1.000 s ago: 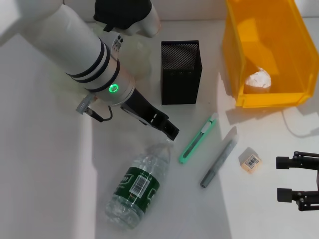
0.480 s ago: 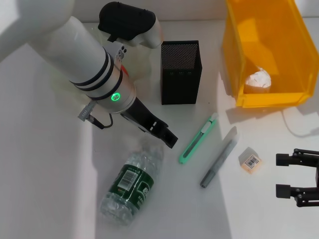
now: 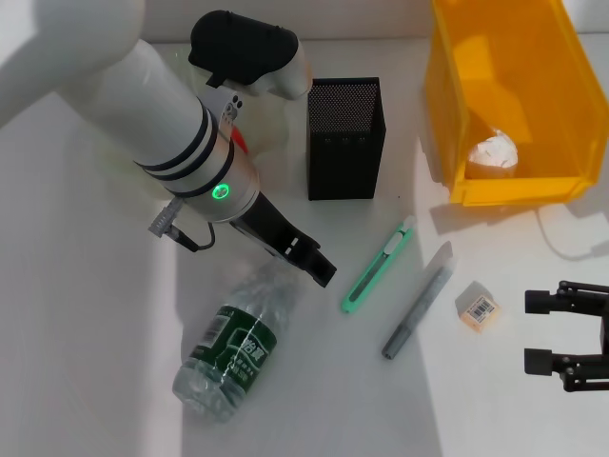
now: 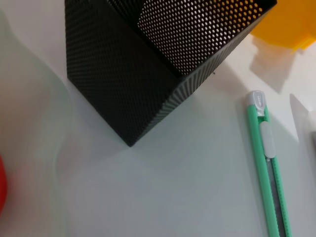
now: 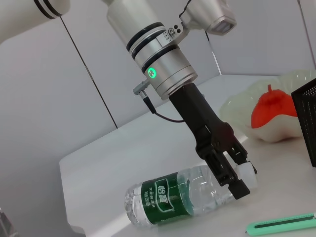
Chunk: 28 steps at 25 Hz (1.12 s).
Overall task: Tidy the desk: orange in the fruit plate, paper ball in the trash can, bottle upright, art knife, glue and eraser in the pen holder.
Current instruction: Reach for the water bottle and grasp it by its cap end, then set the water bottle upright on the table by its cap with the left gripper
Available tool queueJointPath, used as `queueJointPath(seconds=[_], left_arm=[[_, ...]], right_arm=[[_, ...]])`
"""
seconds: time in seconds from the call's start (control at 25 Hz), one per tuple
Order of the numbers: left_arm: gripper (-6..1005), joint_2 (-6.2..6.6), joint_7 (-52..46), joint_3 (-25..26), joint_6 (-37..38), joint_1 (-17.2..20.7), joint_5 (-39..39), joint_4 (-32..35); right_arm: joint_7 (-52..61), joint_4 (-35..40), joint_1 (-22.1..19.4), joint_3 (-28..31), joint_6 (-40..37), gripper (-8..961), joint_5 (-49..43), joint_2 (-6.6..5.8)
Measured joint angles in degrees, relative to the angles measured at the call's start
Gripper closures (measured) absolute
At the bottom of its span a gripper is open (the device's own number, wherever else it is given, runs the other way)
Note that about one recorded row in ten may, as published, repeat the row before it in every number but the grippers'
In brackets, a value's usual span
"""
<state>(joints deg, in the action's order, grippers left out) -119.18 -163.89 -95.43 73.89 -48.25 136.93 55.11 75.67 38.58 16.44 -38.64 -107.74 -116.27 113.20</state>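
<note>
At the neck of the lying bottle (image 3: 231, 345), left gripper (image 3: 319, 269) is open at its cap end; smooth round plastic could roll or slip out when tilted upright.

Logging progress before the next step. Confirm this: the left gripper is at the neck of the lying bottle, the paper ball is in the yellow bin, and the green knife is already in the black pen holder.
One error: the green knife is not in the black pen holder. The head view shows it lying on the desk in front of the holder. The rest stands: the left gripper is at the neck of the lying bottle, and the paper ball is in the yellow bin.
</note>
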Motion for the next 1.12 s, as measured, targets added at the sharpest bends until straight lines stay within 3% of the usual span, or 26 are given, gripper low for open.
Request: queueJointPath(seconds=[0.08, 0.56, 1.04, 1.12], left_arm=[[181, 0.0, 0.14, -0.11, 0.0, 0.07, 0.0, 0.0], [512, 0.0, 0.85, -1.41, 0.01, 0.23, 0.09, 0.39], [566, 0.0, 2.0, -1.43, 0.16, 1.22, 0.03, 1.69], [566, 0.1, 4.1, -0.5, 0.18, 4.4, -0.79, 5.55]], right_arm=[[0.0, 0.0, 0.0, 0.21, 0.01, 146, 0.0, 0.0], [-0.06, 0.0, 0.09, 0.41, 0.47, 146, 0.0, 0.12], [-0.57, 0.0, 0.09, 0.45, 0.79, 146, -0.05, 0.37], [-0.73, -0.19, 0.09, 0.64, 0.8, 146, -0.05, 0.41]])
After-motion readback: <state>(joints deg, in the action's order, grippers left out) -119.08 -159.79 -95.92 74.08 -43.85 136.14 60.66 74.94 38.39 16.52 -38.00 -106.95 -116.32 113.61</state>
